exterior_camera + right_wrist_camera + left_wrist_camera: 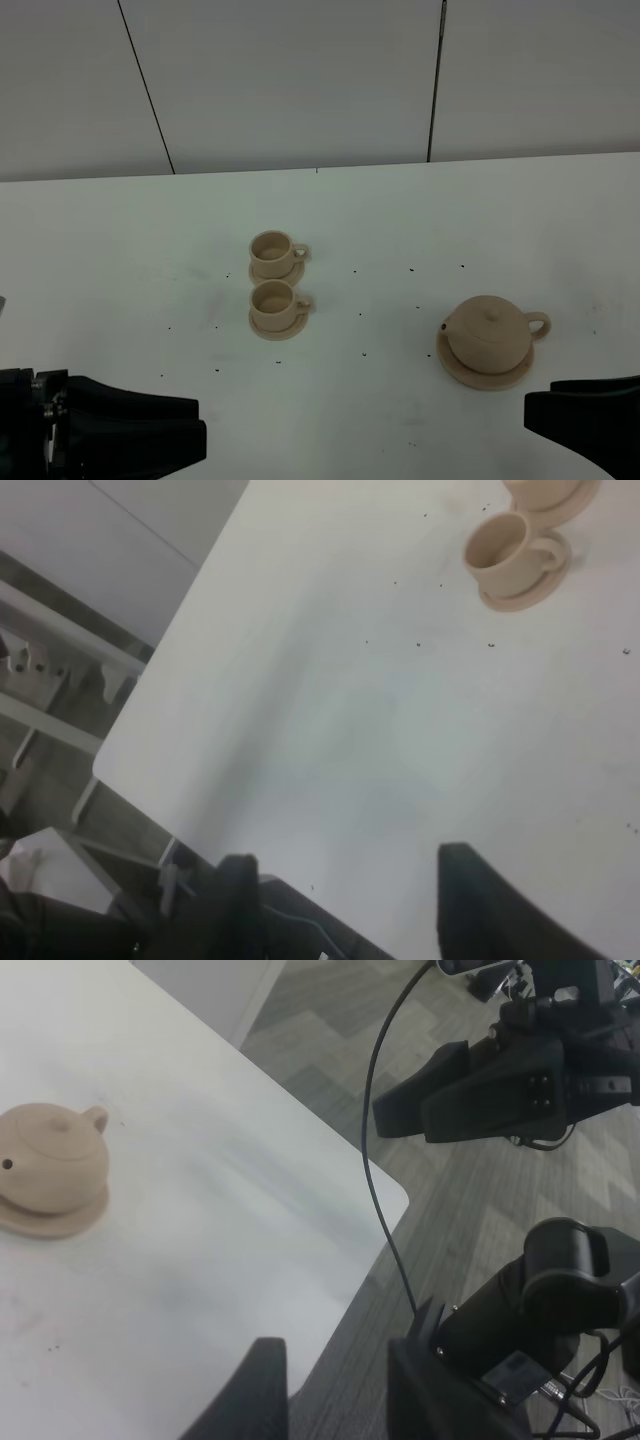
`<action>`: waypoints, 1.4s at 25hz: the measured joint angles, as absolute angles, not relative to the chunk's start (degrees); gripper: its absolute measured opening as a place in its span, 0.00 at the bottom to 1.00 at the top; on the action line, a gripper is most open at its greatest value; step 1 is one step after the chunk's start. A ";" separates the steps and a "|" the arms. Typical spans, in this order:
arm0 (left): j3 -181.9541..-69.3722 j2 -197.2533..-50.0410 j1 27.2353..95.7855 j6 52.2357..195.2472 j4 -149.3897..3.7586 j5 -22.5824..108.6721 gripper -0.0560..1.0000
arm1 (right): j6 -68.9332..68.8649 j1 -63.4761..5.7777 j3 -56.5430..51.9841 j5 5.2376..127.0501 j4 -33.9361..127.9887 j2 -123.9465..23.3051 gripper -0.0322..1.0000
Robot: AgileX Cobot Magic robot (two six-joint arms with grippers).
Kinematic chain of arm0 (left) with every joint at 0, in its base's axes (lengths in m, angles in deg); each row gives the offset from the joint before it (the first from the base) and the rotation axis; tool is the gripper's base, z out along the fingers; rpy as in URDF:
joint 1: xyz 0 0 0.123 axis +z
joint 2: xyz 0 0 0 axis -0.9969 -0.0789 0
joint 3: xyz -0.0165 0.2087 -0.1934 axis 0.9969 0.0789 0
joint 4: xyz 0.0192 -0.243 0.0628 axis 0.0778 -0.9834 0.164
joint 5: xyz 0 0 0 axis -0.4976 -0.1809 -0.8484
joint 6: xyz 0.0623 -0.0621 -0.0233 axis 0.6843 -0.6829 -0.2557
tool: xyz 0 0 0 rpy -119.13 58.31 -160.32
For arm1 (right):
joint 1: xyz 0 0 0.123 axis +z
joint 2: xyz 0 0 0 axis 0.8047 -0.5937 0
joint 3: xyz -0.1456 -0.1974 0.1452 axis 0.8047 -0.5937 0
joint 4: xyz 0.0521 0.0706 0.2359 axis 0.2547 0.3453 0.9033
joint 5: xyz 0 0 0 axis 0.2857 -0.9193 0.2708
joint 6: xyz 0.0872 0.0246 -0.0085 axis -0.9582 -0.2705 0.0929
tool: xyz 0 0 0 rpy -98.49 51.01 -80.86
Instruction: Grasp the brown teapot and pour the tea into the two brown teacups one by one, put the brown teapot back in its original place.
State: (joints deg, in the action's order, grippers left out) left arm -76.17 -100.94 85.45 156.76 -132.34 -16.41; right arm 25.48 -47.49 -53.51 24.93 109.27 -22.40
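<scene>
From the high camera, the teapot point(488, 330) sits upright on its wide saucer point(470, 377) on the right of the white table point(100, 250), spout to the left and handle to the right. The two cups stand left of centre, well away from it, each on one of the small saucers: the far cup point(272, 248) and the near cup point(272, 300), almost touching. The right end effector point(535, 410) lies low at the table's front edge, well apart from the wide saucer, in front of it and to its right, and apart from the teapot. The left end effector point(195, 425) is at the front left corner, well apart from everything.

In the left wrist view, the left end effector point(335, 1400) has its fingers point(255, 1395) spread wide with nothing between them, out by the table's point(200, 1220) edge. The teapot point(50, 1160) on its wide saucer point(60, 1222) is far off. The right arm point(500, 1080) hangs over grey floor point(330, 1050).

In the right wrist view, the right end effector point(365, 900) also stands wide and empty over bare table point(350, 730). One of the cups point(500, 545) is well beyond it; the other point(545, 490) is cut by the frame.
</scene>
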 joint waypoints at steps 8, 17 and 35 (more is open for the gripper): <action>-76.17 -100.94 85.45 156.76 -132.34 -15.14 0.35 | 25.48 -47.49 -53.51 25.06 109.27 -22.40 0.41; -76.17 -100.94 85.45 152.03 -129.30 -14.79 0.35 | 25.48 -47.49 -53.51 25.84 109.27 -22.40 0.41; -76.24 -100.87 85.45 123.87 -95.56 -5.90 0.29 | 26.12 -47.49 -53.51 27.47 109.27 -22.40 0.41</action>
